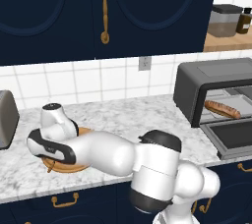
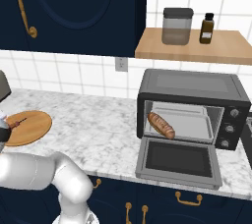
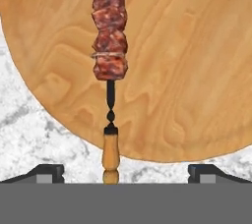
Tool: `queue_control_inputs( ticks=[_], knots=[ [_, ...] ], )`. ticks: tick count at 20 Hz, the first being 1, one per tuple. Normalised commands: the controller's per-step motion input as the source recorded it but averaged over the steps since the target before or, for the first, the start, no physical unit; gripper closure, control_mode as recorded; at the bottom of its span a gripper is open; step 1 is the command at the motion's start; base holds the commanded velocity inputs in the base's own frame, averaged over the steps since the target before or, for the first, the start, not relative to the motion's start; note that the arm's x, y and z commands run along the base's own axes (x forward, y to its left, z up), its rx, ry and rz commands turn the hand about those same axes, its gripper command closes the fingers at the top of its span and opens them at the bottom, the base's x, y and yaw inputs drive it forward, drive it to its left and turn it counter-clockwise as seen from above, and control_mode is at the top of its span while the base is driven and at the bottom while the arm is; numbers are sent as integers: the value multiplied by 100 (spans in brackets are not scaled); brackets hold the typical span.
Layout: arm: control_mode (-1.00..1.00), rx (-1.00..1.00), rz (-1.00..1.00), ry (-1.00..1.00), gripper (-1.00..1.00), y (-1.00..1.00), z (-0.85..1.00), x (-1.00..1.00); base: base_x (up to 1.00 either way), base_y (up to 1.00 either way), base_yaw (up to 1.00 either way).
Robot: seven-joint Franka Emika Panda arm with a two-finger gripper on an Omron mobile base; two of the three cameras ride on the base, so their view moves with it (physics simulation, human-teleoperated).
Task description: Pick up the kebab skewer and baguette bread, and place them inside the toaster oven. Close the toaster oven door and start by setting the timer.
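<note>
The gripper (image 3: pixel 118 173) hangs straight over the round wooden board (image 3: pixel 197 70), looking down on it, its two dark fingertips (image 3: pixel 47 173) spread wide apart with the skewer's turned wooden handle midway between them and touching neither. The kebab skewer (image 3: pixel 110 41) lies flat on the board, its reddish meat chunks bunched partway along a thin dark shaft, and its handle pokes out past the board's rim over the marble counter (image 3: pixel 29 134).

From the left base view the arm reaches far out to its left, the forearm lying low and nearly level above the counter, then bending at the wrist so the hand (image 1: pixel 54 120) points down onto the board (image 1: pixel 74 165) (the hand hides most of it).

Well off to the right sits the toaster oven (image 2: pixel 192 105), its door (image 2: pixel 179 161) dropped fully open and flat. The baguette (image 2: pixel 161 125) already rests on the rack inside, towards the left side. Above the oven, a wooden shelf (image 2: pixel 147 48) carries a lidded canister (image 2: pixel 177 25) and a small dark bottle (image 2: pixel 207 28).
</note>
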Motion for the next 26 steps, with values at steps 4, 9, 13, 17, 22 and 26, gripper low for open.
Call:
queue_control_inputs(
  ticks=[4, 9, 13, 17, 22, 26],
  knots=[
    [-100, 2, 0, 0, -100, 2, -43, 19, 0, 0, 0],
    [-100, 0, 0, 0, -100, 27, -13, 22, 0, 0, 0],
    [-100, 0, 0, 0, -100, 24, -11, 22, 0, 0, 0],
    [-100, 0, 0, 0, -100, 4, -31, 2, 0, 0, 0],
    [-100, 2, 0, 0, 100, 3, -28, 0, 0, 0, 0],
    [-100, 8, 0, 0, 100, 0, -39, -4, 0, 0, 0]
  ],
)
